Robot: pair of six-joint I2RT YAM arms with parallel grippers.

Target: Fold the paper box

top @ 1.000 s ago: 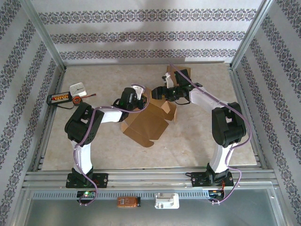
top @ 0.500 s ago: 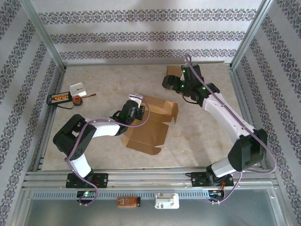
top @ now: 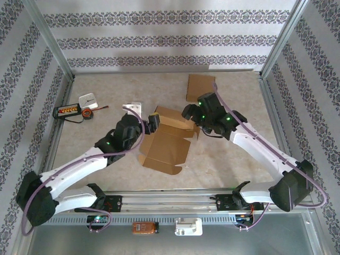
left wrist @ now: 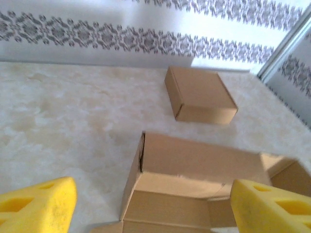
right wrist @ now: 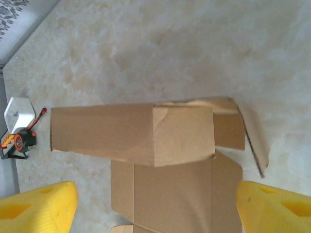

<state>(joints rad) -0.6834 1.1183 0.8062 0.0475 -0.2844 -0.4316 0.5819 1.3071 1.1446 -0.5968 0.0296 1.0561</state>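
The paper box [top: 169,142] is brown cardboard, lying partly folded in the middle of the table, with one raised wall along its far edge and flat flaps spread toward the arms. My left gripper [top: 152,121] hovers at the box's left far corner, open, its yellow fingertips [left wrist: 39,206] wide apart with the box [left wrist: 194,167] ahead and below. My right gripper [top: 189,112] hangs over the box's far right corner, also open. Between its yellow fingertips [right wrist: 277,208] I see the raised wall and flat panel [right wrist: 170,160]. Neither gripper holds the box.
A second, closed cardboard box [top: 200,87] sits at the back of the table, also in the left wrist view [left wrist: 201,94]. At the far left lie a white device [top: 88,100], an orange-and-black tool [top: 68,111] and a tape measure [top: 86,113]. Metal frame rails border the table.
My left gripper has opened and let go of the box, and that arm has risen. The right arm swung right and toward the front and rose over the box. The box has settled flatter.
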